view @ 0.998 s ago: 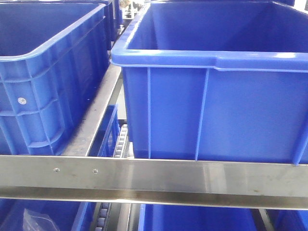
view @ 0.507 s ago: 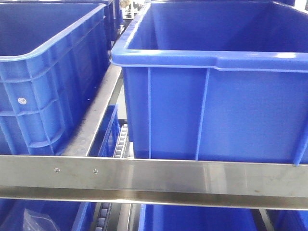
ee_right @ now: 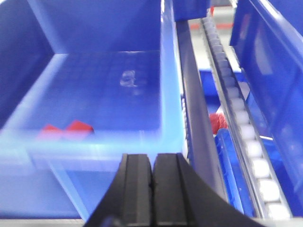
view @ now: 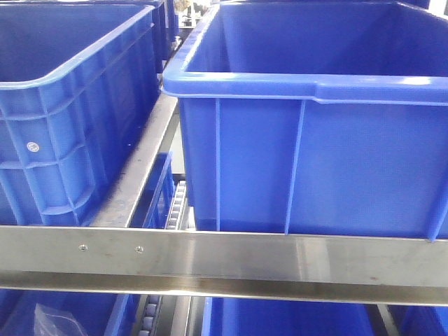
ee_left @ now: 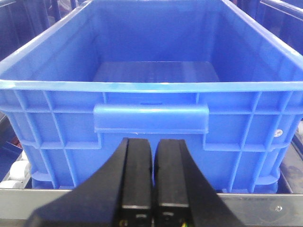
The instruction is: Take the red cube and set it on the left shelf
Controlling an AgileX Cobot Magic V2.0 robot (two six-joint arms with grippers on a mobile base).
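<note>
The left shelf shows in the front view as a steel front rail [view: 224, 255] with large blue crates [view: 315, 119] above and below it. In the right wrist view, two red cube-like pieces [ee_right: 79, 126] lie on the floor of a blue crate [ee_right: 104, 85], near its front wall; the view is blurred. My right gripper [ee_right: 153, 165] is shut and empty, just outside that crate's near rim. My left gripper [ee_left: 153, 151] is shut and empty, in front of another blue crate's handle [ee_left: 151, 117]. That crate looks empty.
A roller track [ee_right: 236, 109] runs along the right of the crate in the right wrist view, with a red thing [ee_right: 218, 120] on the tier below. A second blue crate [view: 63, 119] stands left in the front view. A steel divider rail [view: 140, 168] runs between crates.
</note>
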